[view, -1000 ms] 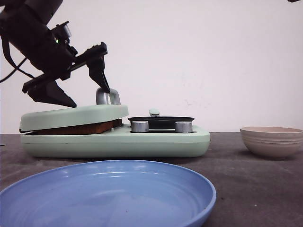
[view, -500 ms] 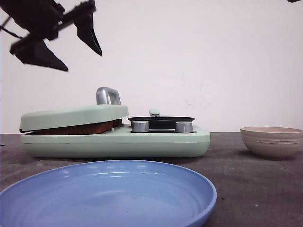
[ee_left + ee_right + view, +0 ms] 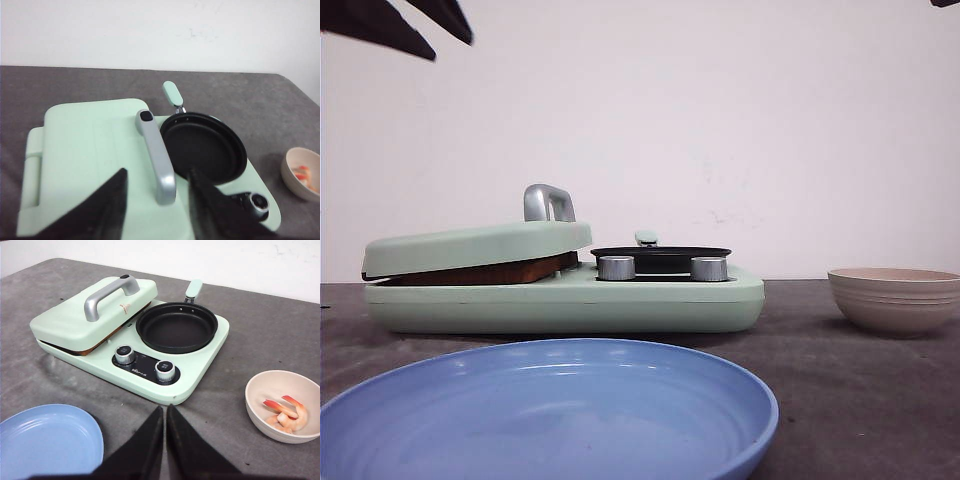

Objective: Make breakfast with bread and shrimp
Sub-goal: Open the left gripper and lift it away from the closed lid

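Though a logo sits between the cooker's dials [image 3: 145, 363], it's unreadable; bread [image 3: 102, 342] mostly hidden under the lid [image 3: 87, 315]; left pincer [image 3: 156, 210] wide, right pincer [image 3: 164, 440] closed, empty.

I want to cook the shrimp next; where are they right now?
The shrimp lie in the beige bowl on the table, to the robot's right of the green cooker, nearest its empty black pan.
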{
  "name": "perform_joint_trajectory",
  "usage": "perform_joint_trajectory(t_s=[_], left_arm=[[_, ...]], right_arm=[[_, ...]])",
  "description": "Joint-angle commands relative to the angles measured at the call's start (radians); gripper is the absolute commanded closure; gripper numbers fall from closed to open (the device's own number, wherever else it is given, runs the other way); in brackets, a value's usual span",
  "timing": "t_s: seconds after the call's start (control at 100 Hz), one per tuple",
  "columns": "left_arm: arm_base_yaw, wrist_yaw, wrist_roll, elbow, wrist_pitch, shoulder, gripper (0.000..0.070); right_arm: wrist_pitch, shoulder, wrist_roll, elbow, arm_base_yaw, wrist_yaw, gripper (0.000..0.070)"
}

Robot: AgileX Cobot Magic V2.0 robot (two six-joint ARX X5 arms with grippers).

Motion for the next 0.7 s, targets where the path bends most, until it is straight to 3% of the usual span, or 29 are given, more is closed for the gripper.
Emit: perform_joint_trajectory(t_s=[0.0, 0.06, 0.47, 0.52, 0.62, 0.69], left_arm=[[-0.002, -0.003, 0.037, 0.018, -0.019, -0.026, 0.0651], [-0.002, -0.004, 0.042, 0.018, -0.041, -0.058, 0.0692], [-0.002, -0.053, 0.043, -0.024, -0.14, -0.264, 0.069], [-0.002, -0.053, 0.042, -0.051, -0.136, -0.297, 0.069], [-0.002, -0.053, 0.039, -0.113, -0.136, -0.363, 0.069], [-0.002, -0.055, 0.037, -0.156, -0.137, -0.411, 0.069]], right_arm=[[0.01, 0.002, 0.011, 0.002, 0.008, 0.005, 0.0699], [0.01, 0.002, 0.01, 0.002, 0.008, 0.01, 0.0699], [0.01, 0.002, -0.002, 0.002, 0.008, 0.062, 0.0691], [0.009, 0.002, -0.002, 0.002, 0.008, 0.065, 0.0658], [0.007, 0.002, -0.001, 0.002, 0.008, 0.094, 0.0508], [0.002, 0.002, 0.0, 0.002, 0.008, 0.116, 0.0485]])
